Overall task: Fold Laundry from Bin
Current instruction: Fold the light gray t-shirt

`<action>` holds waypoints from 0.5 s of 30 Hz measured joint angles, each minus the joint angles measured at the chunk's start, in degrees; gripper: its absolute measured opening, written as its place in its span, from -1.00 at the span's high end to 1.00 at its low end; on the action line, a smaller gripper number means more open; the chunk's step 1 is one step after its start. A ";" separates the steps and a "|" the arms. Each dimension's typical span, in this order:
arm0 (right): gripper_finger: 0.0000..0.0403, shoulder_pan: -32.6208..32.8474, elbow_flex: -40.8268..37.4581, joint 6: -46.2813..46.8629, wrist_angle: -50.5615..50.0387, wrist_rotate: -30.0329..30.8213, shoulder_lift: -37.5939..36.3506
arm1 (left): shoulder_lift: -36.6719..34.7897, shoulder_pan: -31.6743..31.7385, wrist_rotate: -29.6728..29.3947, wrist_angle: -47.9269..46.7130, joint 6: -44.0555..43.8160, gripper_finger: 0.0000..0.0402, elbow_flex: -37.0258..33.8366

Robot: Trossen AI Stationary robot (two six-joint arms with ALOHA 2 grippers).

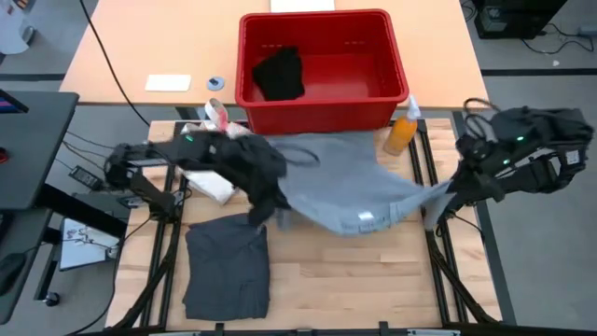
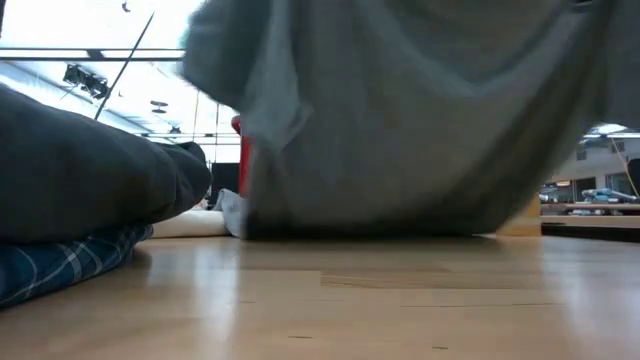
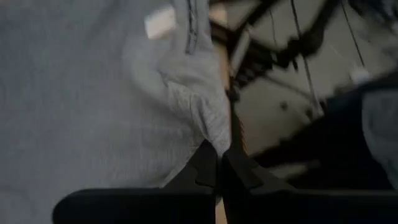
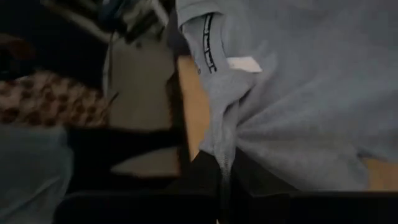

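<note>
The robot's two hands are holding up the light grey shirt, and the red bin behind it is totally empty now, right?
Not quite. The red bin still holds a black piece, as the high view shows. The rest is right: the left gripper and right gripper both pinch the light grey shirt.

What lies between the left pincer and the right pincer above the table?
The light grey garment spans that gap in the high view, held stretched by the left pincer and right pincer, each shut on an edge.

light grey garment (image 1: 345, 187), red bin (image 1: 322, 112)
</note>
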 joint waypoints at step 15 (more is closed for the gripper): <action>0.91 0.46 -13.89 1.87 -0.09 -14.90 -0.13 | 14.77 -9.52 8.32 6.04 -1.68 0.95 -0.09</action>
